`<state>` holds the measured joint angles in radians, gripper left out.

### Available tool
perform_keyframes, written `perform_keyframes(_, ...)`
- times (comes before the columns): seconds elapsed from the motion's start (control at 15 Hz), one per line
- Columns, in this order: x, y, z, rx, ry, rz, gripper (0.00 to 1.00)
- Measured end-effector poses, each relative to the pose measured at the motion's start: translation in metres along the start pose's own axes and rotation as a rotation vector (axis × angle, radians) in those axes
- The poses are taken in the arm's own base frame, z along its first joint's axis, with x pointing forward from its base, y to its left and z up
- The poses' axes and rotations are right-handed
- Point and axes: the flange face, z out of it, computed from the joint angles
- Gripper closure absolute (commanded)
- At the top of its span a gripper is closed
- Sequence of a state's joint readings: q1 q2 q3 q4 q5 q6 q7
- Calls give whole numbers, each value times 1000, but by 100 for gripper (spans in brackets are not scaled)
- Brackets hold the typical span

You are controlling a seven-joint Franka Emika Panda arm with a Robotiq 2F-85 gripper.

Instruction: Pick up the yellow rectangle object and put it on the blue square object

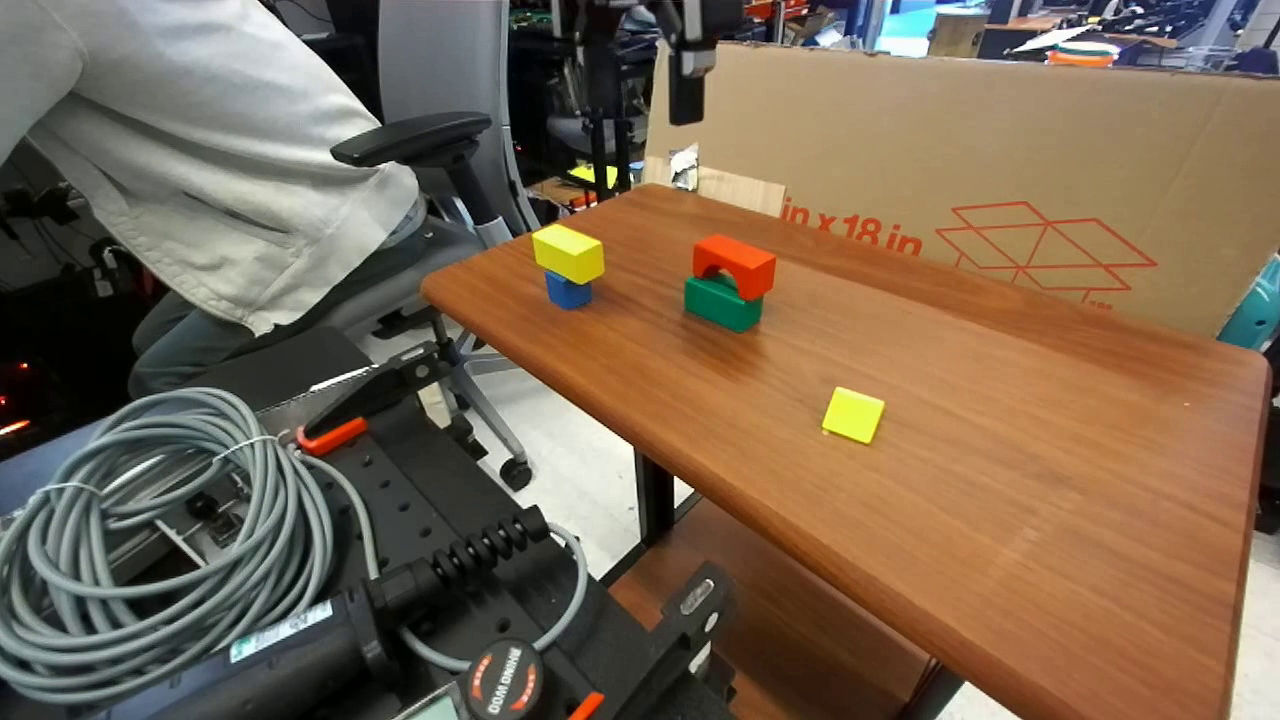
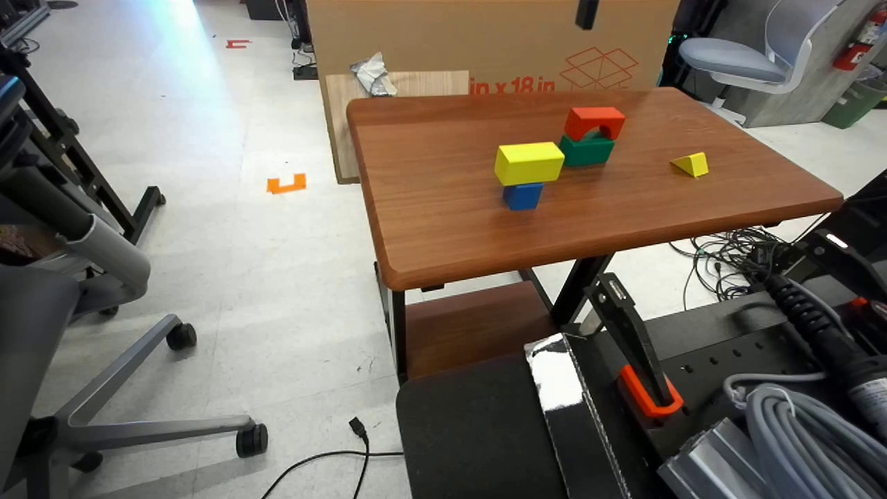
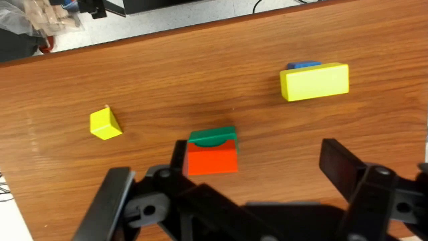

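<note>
While yellow block [image 1: 568, 254] atop blue cube [image 1: 569, 292], "18 in" [image 1: 880, 237] on cardboard [image 1: 950, 140]

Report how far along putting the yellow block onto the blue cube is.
Done: the yellow block rests on top of the blue cube, as both exterior views show. In hand: nothing; the gripper is open and clear of both. Left: apparently nothing, since the yellow block sits there without being held.

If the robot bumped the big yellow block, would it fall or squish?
The big yellow block might tip or slide off, since it overhangs the smaller blue cube beneath. It likely wouldn't squish: its flat faces and crisp edges look stiff. Without round sides, it probably wouldn't roll.
</note>
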<state>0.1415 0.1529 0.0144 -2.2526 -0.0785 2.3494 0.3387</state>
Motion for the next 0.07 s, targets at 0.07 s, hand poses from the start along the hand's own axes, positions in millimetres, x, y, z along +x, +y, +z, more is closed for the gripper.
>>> perform_keyframes(0.07,2,12,-5,-2,-3,12,0)
